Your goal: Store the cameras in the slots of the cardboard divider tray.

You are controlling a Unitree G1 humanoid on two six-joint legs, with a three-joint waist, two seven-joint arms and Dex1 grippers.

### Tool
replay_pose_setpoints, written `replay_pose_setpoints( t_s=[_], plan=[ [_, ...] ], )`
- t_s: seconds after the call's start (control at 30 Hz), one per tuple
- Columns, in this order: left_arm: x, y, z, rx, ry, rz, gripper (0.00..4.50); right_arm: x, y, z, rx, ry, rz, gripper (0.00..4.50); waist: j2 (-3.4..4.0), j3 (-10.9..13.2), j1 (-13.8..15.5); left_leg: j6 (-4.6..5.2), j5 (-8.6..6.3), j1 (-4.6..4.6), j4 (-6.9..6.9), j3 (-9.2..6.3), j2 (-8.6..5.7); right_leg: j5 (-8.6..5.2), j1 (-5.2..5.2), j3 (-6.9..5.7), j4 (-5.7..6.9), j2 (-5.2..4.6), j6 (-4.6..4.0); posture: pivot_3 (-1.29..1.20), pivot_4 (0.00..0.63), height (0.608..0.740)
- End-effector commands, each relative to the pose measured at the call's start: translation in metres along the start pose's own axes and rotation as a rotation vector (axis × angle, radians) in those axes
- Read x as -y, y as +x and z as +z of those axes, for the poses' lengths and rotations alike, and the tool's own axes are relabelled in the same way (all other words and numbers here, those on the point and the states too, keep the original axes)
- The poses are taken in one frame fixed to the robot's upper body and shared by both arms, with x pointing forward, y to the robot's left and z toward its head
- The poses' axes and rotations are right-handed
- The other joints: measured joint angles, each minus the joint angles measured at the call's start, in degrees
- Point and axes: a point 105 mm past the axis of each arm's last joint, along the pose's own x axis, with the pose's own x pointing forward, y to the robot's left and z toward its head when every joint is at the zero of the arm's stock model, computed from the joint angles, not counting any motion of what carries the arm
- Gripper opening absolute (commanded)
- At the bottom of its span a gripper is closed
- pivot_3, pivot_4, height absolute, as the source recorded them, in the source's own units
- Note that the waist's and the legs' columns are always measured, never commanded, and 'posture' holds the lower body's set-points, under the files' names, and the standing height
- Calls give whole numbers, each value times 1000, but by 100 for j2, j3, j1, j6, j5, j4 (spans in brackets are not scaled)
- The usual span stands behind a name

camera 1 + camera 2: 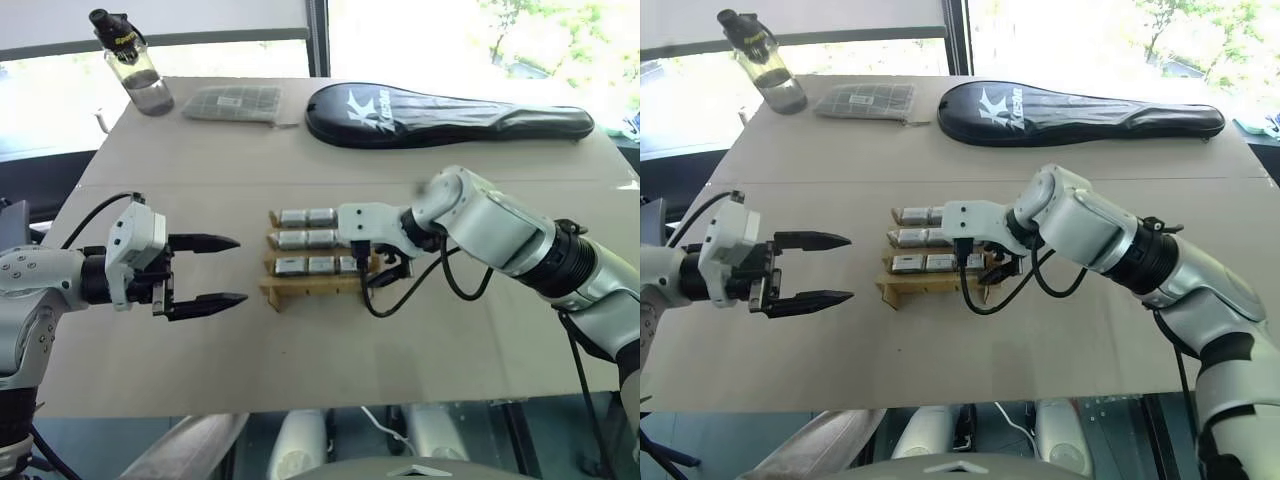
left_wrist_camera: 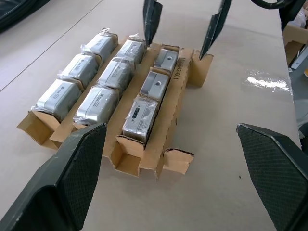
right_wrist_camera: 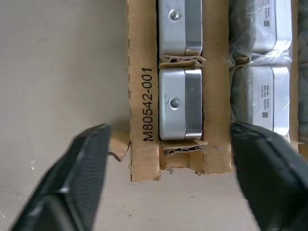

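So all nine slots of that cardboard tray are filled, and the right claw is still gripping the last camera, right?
Not quite: the right gripper is open above the last camera, not gripping it, as the right wrist view shows. The cardboard tray does look full, all nine slots.

At the far edge of the table (image 1: 300, 380) I note three items. A clear water bottle (image 1: 132, 62) with a black cap stands upright at the far left corner. Just beside it lies a flat grey packet (image 1: 233, 102) with a grid pattern. Further right I see a long black racket cover (image 1: 440, 115) with white lettering, lying flat, its narrow end pointing right.
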Motion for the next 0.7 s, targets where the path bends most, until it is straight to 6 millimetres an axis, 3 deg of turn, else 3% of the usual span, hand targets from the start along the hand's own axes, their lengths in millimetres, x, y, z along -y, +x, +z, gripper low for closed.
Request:
replay_pose_setpoints(
  t_s=[0.03,0.2,0.27,0.37,0.4,0.5,0.57,0.63,0.7],
  plan=[
    [2,-3,10,5,51,7,4500,6,-26,11,71,-15,-49,3750,1,0,2,0,0,0,0,0,0,0,0,0,-1,0,0,0,150,740],
    [8,-5,2,17,25,53,4500,8,-59,-2,232,120,-93,3750,-4,-2,13,0,-1,-3,-3,0,-1,0,1,-1,-8,-5,0,0,150,740],
    [8,-5,-6,6,11,122,4500,7,-72,-24,317,205,-112,3750,-6,-4,31,0,-1,-2,-3,-3,0,0,6,-4,-10,-6,0,0,150,740],
    [8,-9,-15,-6,-14,208,4500,6,-78,-88,310,337,-226,3750,-17,-10,78,0,-1,-3,-3,-11,-2,0,13,-10,-17,-11,1,0,150,740],
    [10,-11,-17,-9,-16,221,4500,3,-79,-100,311,360,-247,3750,-17,-10,88,1,-1,-2,-2,-12,-2,0,15,-11,-18,-12,1,0,150,740],
    [14,-17,-29,-10,-27,279,4500,-13,-85,-118,459,325,-284,3750,-13,-7,58,1,0,3,-1,2,-1,0,10,2,-13,-7,1,0,150,740],
    [12,-22,-41,25,-66,351,4500,-31,-87,-143,491,291,-359,3750,-10,-8,42,0,0,17,-5,1,5,-2,16,6,-10,3,2,0,150,740],
    [4,-25,-59,48,-82,431,4500,-50,-83,-166,502,330,-386,3750,-5,-14,70,0,0,19,-9,-3,6,-2,17,11,-7,10,2,0,150,740],
    [0,-23,-70,63,-112,475,4500,-56,-81,-185,536,412,-439,3750,-5,-14,79,2,-1,37,-3,1,6,-3,34,13,-6,15,2,0,150,740]
  ],
)
